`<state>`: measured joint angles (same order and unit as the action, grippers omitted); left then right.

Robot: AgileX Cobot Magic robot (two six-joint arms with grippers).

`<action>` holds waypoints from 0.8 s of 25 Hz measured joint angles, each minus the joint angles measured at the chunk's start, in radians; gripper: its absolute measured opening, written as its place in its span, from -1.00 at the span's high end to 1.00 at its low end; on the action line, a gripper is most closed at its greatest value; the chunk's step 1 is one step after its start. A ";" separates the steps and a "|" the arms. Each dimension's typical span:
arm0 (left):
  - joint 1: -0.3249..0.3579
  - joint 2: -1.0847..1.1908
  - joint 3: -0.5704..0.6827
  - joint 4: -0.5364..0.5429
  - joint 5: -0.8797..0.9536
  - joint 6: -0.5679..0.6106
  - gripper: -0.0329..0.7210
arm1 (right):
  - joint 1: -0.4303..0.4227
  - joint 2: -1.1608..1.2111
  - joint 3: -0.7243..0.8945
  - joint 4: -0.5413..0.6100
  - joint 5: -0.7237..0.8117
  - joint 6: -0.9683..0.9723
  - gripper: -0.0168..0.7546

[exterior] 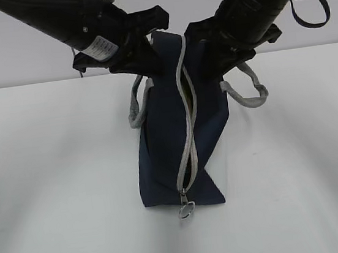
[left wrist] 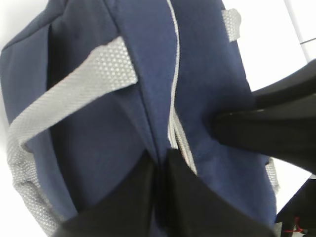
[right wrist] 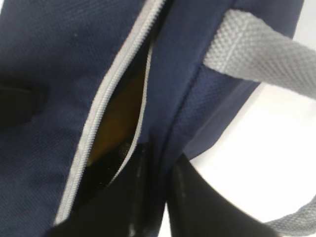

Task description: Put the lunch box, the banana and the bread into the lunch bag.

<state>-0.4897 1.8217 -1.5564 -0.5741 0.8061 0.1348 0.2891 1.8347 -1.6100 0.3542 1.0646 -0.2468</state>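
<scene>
The navy lunch bag (exterior: 173, 163) stands on the white table with its far end lifted and pinched from both sides. My left gripper (exterior: 148, 58) is shut on the bag's top fabric left of the grey zipper (exterior: 188, 118), as the left wrist view (left wrist: 160, 158) shows. My right gripper (exterior: 212, 53) is shut on the fabric edge right of the zipper (right wrist: 160, 158). The zipper gapes open along the top. Through the gap a yellow-brown thing (right wrist: 121, 113) shows inside; I cannot tell which item it is. The lunch box, banana and bread are otherwise hidden.
The metal ring pull (exterior: 187, 210) hangs at the bag's near end by the table. Grey webbing handles droop on the left (exterior: 136, 109) and right (exterior: 248, 92). The white table (exterior: 52, 178) surrounds the bag. A black cable loop (exterior: 311, 4) hangs at the upper right.
</scene>
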 joint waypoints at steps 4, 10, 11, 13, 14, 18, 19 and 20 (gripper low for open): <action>0.000 0.000 -0.001 0.037 0.002 0.003 0.22 | 0.000 0.000 -0.002 0.000 0.000 0.000 0.25; 0.005 -0.021 -0.001 0.053 0.022 0.006 -0.32 | 0.000 -0.004 -0.026 0.000 0.068 0.010 0.01; 0.008 -0.031 -0.001 0.059 0.025 0.013 -0.34 | 0.000 -0.008 -0.028 0.000 0.077 0.015 0.00; 0.008 -0.054 -0.001 0.076 0.046 0.031 -0.35 | 0.000 -0.026 -0.028 0.005 0.095 0.019 0.00; 0.008 -0.066 -0.001 0.087 0.060 0.041 -0.35 | 0.000 -0.039 -0.028 0.010 0.097 0.019 0.00; 0.008 -0.102 -0.001 0.133 0.117 0.068 -0.35 | 0.000 -0.108 0.021 0.033 0.082 0.021 0.00; 0.008 -0.108 -0.001 0.143 0.130 0.069 -0.35 | 0.000 -0.131 0.045 0.038 0.068 0.021 0.00; 0.008 -0.112 -0.001 0.154 0.141 0.070 -0.35 | 0.000 -0.155 0.074 0.040 0.052 0.021 0.00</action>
<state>-0.4812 1.7097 -1.5576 -0.4203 0.9474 0.2049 0.2891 1.6799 -1.5360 0.3940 1.1169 -0.2255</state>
